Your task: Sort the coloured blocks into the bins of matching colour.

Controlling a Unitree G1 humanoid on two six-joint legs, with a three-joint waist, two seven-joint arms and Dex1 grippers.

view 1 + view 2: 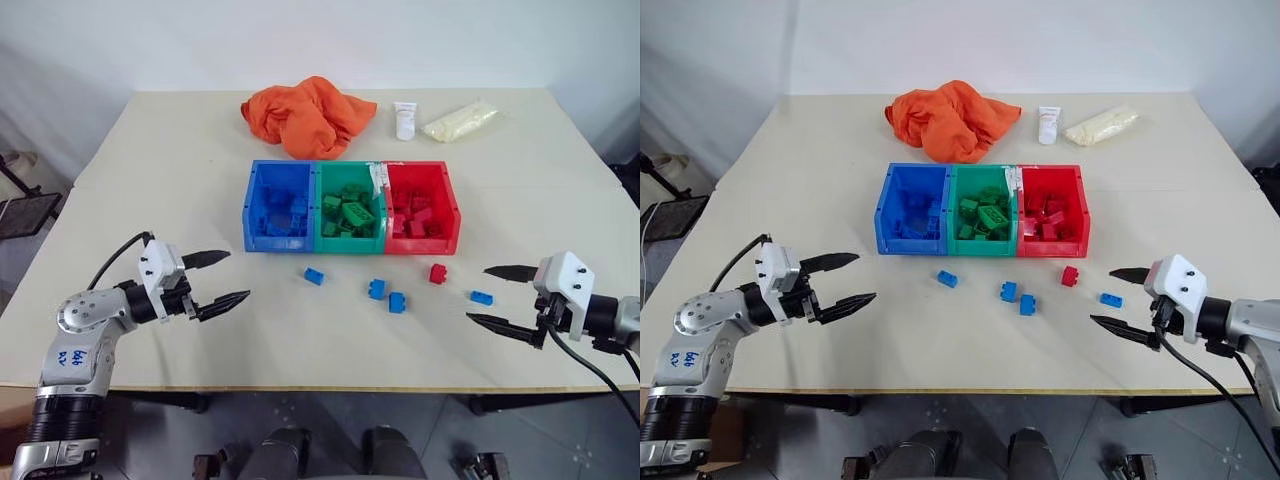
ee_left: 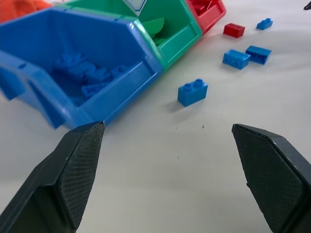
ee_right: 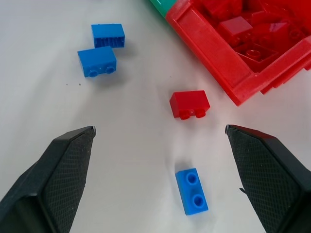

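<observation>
Both claws gaping, blue bin (image 1: 258,215) holding blue blocks (image 1: 283,213)

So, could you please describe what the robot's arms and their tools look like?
Each tool, left and right, has two black tapered fingers with cross-hatched pads on a white housing. The arms are silver-grey metal with black joints, and a black cable loops from each wrist. The left arm carries blue handwriting.

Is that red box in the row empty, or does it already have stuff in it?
Not empty. The red bin already holds a pile of red blocks; one red block lies outside, on the table in front.
</observation>
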